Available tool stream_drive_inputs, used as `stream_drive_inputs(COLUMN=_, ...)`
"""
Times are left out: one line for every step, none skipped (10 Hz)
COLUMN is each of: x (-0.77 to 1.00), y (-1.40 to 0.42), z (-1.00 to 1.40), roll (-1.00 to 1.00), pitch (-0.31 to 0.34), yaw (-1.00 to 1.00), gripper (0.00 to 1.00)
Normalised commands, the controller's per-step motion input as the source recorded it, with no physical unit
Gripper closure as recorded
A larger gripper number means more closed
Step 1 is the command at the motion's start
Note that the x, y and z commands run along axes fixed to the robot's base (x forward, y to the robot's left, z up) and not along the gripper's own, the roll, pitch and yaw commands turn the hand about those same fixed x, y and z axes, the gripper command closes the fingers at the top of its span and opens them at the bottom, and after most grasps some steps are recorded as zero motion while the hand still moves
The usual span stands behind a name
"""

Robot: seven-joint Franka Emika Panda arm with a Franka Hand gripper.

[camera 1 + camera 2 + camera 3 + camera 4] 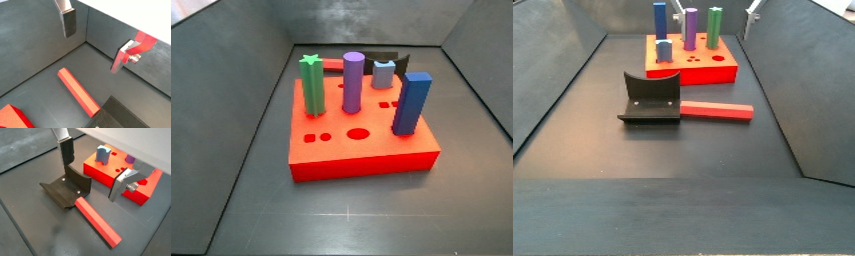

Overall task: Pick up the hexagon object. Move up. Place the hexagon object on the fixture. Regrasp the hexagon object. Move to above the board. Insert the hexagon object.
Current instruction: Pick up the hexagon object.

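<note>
The hexagon object (97,223) is a long red prism lying flat on the dark floor, also seen in a wrist view (79,92) and a side view (716,110). One of its ends rests against the black fixture (67,190) (649,100). Behind them stands the red board (107,175) (358,150) (700,68) with its upright pegs. My gripper (91,178) (93,47) hangs high over the peg and fixture, open, with nothing between its fingers (66,153). In the side view from behind the board, the hexagon object is partly hidden.
On the board stand a green star-topped peg (310,85), a purple round peg (352,82), a tall blue peg (412,103) and a short grey-blue peg (384,73). Grey walls (780,70) close in the floor on the sides and back.
</note>
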Motion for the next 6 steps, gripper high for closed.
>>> stream_drive_inputs(x=-0.07, y=0.05, z=-0.01, roll=0.0, pitch=0.0, yaw=0.0, gripper=0.0)
stream_drive_inputs(x=0.03, y=0.12, z=-0.2, roll=0.0, pitch=0.0, yaw=-0.41, gripper=0.0)
stream_drive_inputs(x=0.0, y=0.0, z=-0.42, roll=0.0, pitch=0.0, yaw=-1.0, gripper=0.0)
stream_drive_inputs(x=0.0, y=0.0, z=-0.42, roll=0.0, pitch=0.0, yaw=-1.0, gripper=0.0)
stream_drive_inputs(x=0.0, y=0.0, z=-0.39, roll=0.0, pitch=-0.009, yaw=-1.0, gripper=0.0)
stream_drive_inputs(x=0.0, y=0.0, z=-0.36, roll=0.0, pitch=0.0, yaw=-1.0, gripper=0.0)
